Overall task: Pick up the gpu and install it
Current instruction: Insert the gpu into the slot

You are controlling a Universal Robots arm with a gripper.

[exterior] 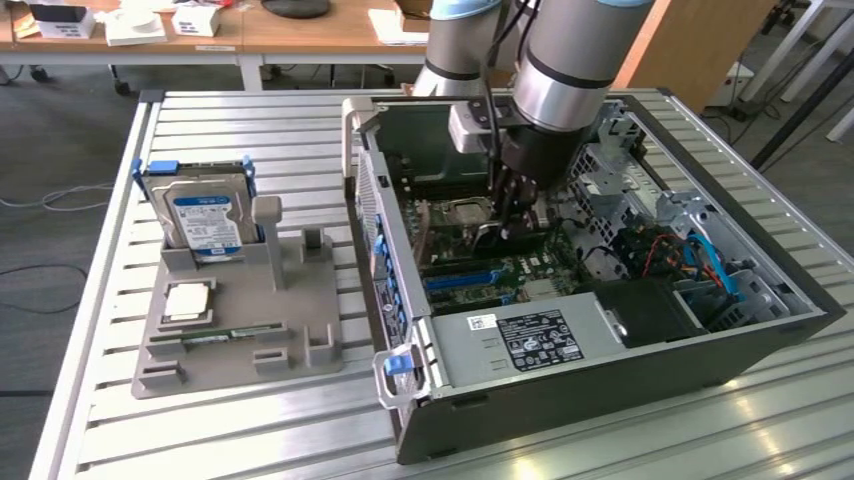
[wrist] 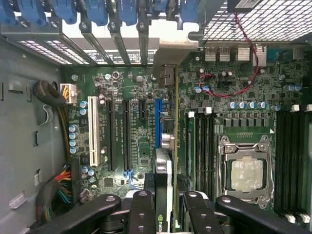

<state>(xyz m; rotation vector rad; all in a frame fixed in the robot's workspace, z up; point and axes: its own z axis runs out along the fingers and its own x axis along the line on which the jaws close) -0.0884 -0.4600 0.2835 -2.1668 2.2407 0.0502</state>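
Wrist view: my hand (wrist: 165,207) is clamped on the gpu (wrist: 165,168). The card stands on edge between the fingers (wrist: 141,207) and runs away from them across the motherboard (wrist: 122,97), just beside the blue slot (wrist: 157,122). I can't tell whether it is seated. In the exterior view the hand sits low inside the open case (exterior: 587,390) on the desk (exterior: 240,120). The hard drive (exterior: 207,215) stands well apart, on the grey tray (exterior: 227,340).
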